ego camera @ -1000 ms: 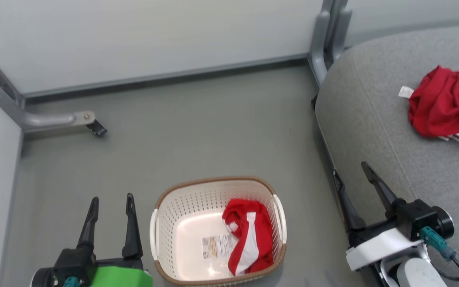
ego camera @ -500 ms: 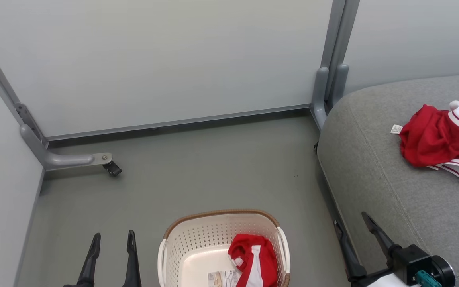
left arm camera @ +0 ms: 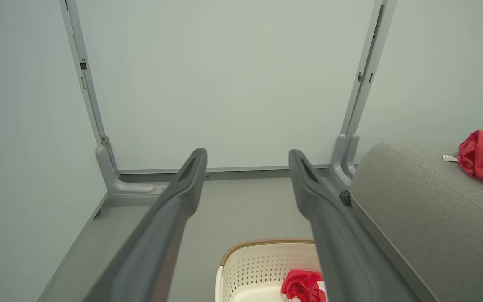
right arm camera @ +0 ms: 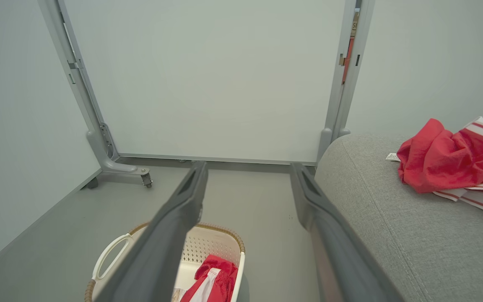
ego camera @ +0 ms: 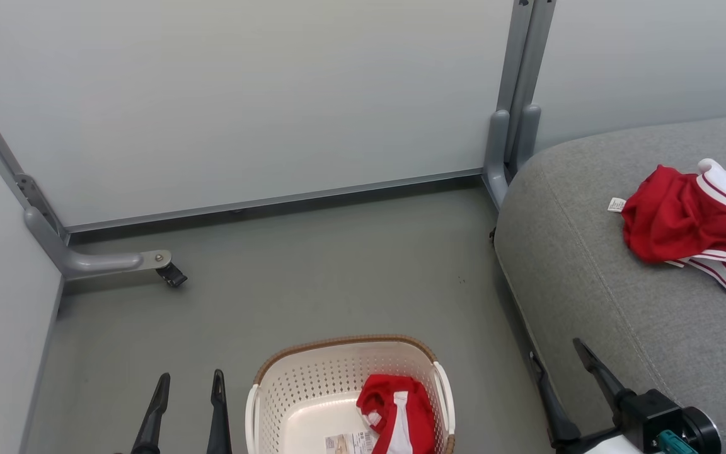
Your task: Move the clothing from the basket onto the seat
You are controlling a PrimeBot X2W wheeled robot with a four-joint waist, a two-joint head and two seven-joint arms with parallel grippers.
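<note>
Pale partition panels [ego camera: 243, 94] on grey posts enclose a grey floor [ego camera: 312, 271]. The seat [ego camera: 590, 284], a grey upholstered cushion with a stitched seam, occupies the right side of the head view. The basket [ego camera: 338, 343] stands on the floor, left of the seat and apart from it, between the two grippers.

Clothing, item 1: a red garment [ego camera: 672, 221] with white panels and striped trim lies bunched on the seat. Clothing, item 2: a red-and-white garment [ego camera: 394, 410] lies inside the basket, against its right wall.

The left gripper [ego camera: 191, 375] has its fingers spread wide and empty, above the floor just left of the basket. The right gripper [ego camera: 555, 350] is likewise spread wide and empty, beside the seat's edge.

A paper label [ego camera: 350, 443] lies on the basket bottom, touching item 2. A small white tag [ego camera: 616, 204] projects from the left side of item 1
</note>
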